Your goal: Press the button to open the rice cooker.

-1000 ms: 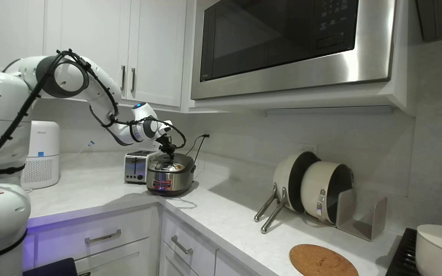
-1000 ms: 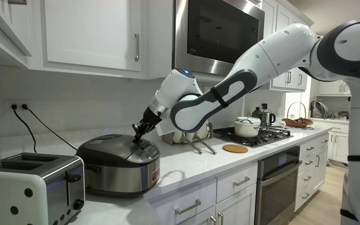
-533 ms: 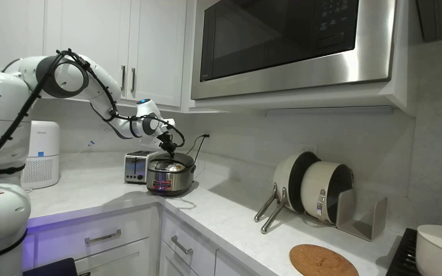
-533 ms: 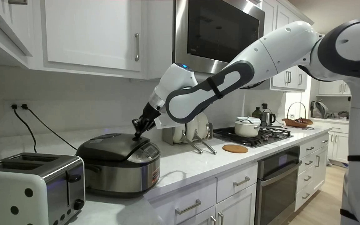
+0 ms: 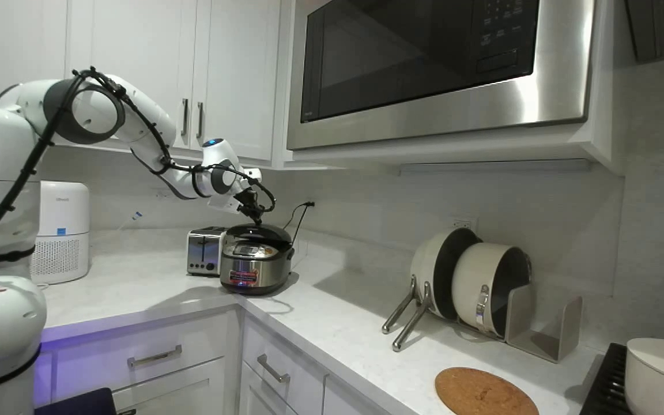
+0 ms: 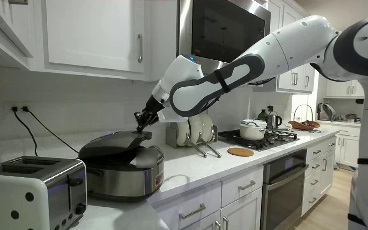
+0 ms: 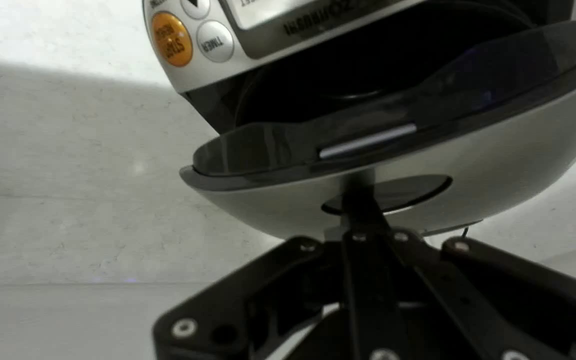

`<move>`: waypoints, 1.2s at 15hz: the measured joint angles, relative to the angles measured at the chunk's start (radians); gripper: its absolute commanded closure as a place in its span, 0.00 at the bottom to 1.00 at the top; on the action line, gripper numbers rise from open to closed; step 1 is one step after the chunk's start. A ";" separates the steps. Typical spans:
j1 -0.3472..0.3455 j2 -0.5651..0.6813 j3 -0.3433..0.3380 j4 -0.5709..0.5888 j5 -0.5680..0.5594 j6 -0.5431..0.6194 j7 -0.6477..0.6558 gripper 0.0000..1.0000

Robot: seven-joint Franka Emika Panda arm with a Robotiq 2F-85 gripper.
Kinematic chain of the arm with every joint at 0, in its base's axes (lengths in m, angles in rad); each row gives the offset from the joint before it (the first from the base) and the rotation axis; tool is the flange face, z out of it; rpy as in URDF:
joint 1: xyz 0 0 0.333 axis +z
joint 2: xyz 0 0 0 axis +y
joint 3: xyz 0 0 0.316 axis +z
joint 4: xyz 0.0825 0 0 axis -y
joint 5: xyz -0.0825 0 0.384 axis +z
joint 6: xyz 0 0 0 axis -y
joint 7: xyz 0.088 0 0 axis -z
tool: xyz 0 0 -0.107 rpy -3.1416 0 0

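The rice cooker (image 5: pixel 254 274) stands on the counter corner in both exterior views, its steel body (image 6: pixel 120 183) facing the room. Its dark lid (image 6: pixel 107 145) is tilted up at the front, with a dark gap below it. In the wrist view the lid (image 7: pixel 498 160) hangs open over a dark interior. My gripper (image 6: pixel 140 128) is shut and empty. Its fingertips (image 7: pixel 360 197) are at a dark-rimmed oval (image 7: pixel 410 192) near the lid's front edge and seem to touch it. The fingertips (image 5: pixel 257 221) hide part of that oval. The front panel shows an orange button (image 7: pixel 171 39).
A silver toaster (image 6: pixel 21 188) stands close beside the cooker. Power cords (image 6: pixel 48 127) run behind it. A microwave (image 5: pixel 424 63) and cupboards hang above. Upright pans in a rack (image 5: pixel 485 288), a cork mat (image 5: pixel 485 392) and a stove (image 6: pixel 257 142) lie along the counter.
The lid was nearly down one second ago and has risen at the front, opening a clear gap. My gripper has moved up with it, staying at the lid's front. The arm has lifted slightly.
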 measured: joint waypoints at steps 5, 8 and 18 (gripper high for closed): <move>0.012 -0.066 0.000 0.000 0.068 -0.015 -0.035 1.00; 0.012 -0.109 -0.001 -0.005 0.113 -0.038 -0.060 1.00; 0.002 -0.291 -0.041 -0.014 0.204 -0.301 -0.116 1.00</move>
